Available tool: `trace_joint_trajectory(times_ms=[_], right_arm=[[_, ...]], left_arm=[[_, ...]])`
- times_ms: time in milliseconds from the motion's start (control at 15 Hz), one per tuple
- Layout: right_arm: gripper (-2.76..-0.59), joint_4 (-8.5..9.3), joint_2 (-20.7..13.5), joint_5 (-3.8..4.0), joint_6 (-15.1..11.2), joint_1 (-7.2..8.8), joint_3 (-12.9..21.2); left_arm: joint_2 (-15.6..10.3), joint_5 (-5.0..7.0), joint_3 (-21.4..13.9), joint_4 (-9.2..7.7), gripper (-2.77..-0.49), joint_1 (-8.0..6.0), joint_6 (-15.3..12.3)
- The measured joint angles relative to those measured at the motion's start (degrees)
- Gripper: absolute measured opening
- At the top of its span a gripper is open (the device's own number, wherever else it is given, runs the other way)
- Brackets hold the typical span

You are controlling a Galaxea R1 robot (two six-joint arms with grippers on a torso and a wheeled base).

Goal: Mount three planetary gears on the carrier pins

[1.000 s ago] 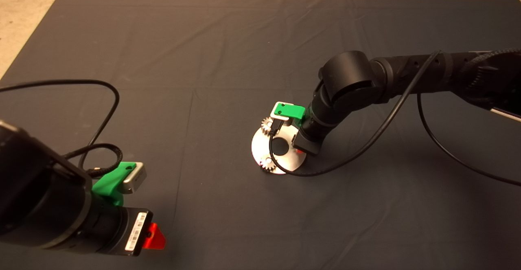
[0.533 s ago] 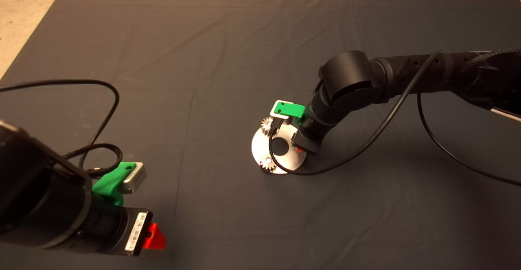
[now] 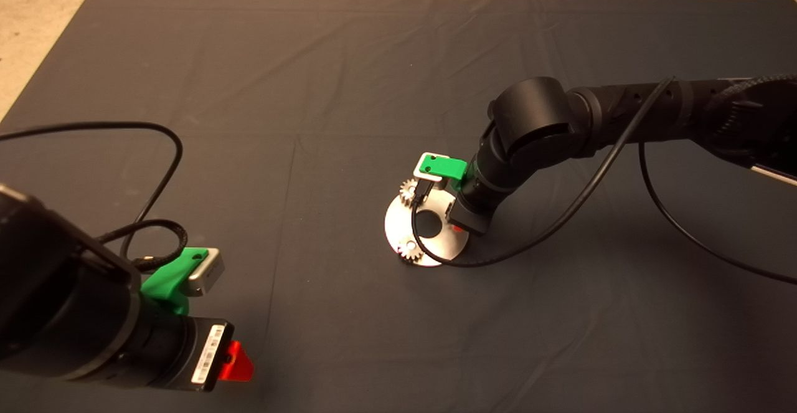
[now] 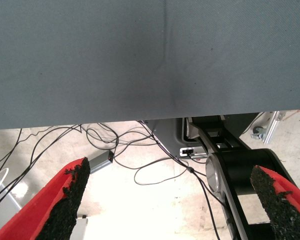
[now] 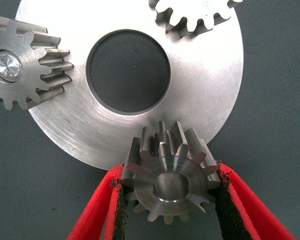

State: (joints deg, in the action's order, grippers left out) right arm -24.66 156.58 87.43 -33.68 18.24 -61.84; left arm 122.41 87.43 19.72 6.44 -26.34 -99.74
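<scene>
The silver disc (image 3: 436, 246) lies mid-mat with a central hole. Two planetary gears sit on it, one at its far-left rim (image 3: 409, 190) and one at its near-left rim (image 3: 409, 250). In the right wrist view, the shiny top of a carrier pin (image 5: 7, 66) shows in the bore of one seated gear (image 5: 27, 70). A second gear (image 5: 192, 14) is cut off by the picture's edge. My right gripper (image 5: 171, 175) is shut on a third gear (image 5: 170, 185) at the disc's (image 5: 210, 75) rim. No pin fills its bore. The left gripper (image 4: 170, 205) stands open.
The left arm waits at the mat's near-left corner (image 3: 233, 363), its black cable (image 3: 155, 151) looping over the mat. The right arm's cable (image 3: 517, 248) curves down beside the disc. Past the mat's edge, the left wrist view shows floor with cables (image 4: 140, 165).
The right gripper with its gear has crept very slightly toward the far side. The left arm and the two seated gears have not moved.
</scene>
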Motion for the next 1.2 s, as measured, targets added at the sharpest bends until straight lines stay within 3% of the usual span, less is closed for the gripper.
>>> trace_joint_trajectory(times_ms=[467, 800, 1200], right_arm=[[-2.31, 0.0, -0.4, -0.42, 0.0, 0.0, 0.2], [-2.31, -1.19, -0.9, -0.37, 0.0, -0.33, 2.0], [-2.31, -1.41, -1.0, 0.0, 0.0, -0.49, 2.5]], left_arm=[[0.0, 0.0, 0.0, 0.0, -0.95, 0.0, 0.0], [0.0, 0.0, 0.0, 0.0, -0.95, 0.0, 0.0], [0.0, 0.0, 0.0, 0.0, -0.95, 0.0, 0.0]])
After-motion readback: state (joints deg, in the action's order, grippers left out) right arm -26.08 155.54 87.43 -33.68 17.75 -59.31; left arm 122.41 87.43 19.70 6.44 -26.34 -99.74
